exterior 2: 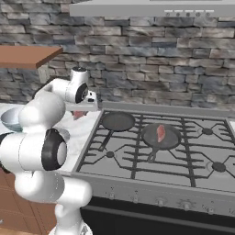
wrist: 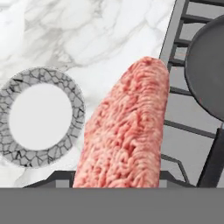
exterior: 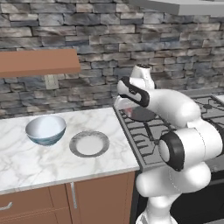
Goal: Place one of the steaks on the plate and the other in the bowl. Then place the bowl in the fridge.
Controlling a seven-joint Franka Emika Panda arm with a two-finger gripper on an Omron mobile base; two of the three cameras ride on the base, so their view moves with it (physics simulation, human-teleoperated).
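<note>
Fingers (wrist: 116, 186) clamped on steak (wrist: 124, 131), long axis pointing away. Plate (wrist: 40, 117) left of fingers, on counter (wrist: 87, 39); shift left next.

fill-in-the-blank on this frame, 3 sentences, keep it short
The gripper holds a ____.
The other steak lies in a frying ____ on the stove.
On the marble counter, the plate and the bowl both hold ____.

Missing words: steak; pan; nothing
</note>
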